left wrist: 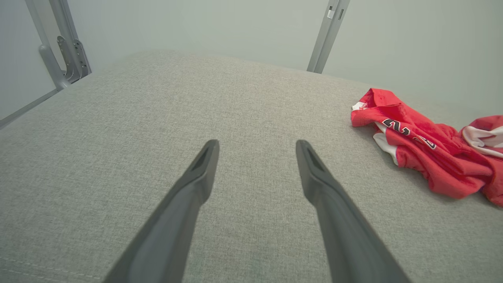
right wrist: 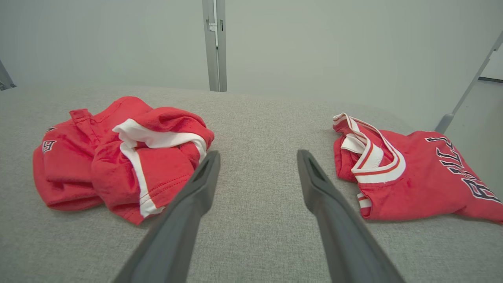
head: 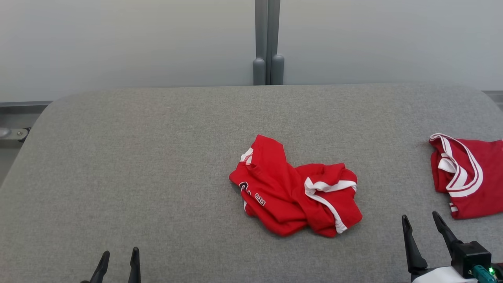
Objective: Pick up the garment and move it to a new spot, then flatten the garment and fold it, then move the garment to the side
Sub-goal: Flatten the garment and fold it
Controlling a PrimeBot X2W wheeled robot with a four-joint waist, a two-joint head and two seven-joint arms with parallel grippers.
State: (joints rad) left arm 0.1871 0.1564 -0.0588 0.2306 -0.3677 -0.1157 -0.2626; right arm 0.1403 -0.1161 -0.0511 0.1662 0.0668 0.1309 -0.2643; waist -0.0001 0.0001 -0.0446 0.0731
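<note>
A crumpled red garment point(head: 294, 188) with white trim lies bunched near the middle of the grey fabric table point(head: 157, 157). The left wrist view has it at the right point(left wrist: 428, 145), the right wrist view at the left point(right wrist: 118, 157). My left gripper point(head: 118, 255) stands open at the lower left, well away from the garment, nothing between its fingers point(left wrist: 257, 147). My right gripper point(head: 420, 220) stands open at the lower right, just right of the garment, fingers apart over bare cloth point(right wrist: 257, 157).
A second red jersey point(head: 467, 173) with white collar trim lies folded at the table's right edge point(right wrist: 408, 177). A grey post point(head: 268, 43) rises behind the table's far edge against a pale wall. Bare table surface stretches to the left.
</note>
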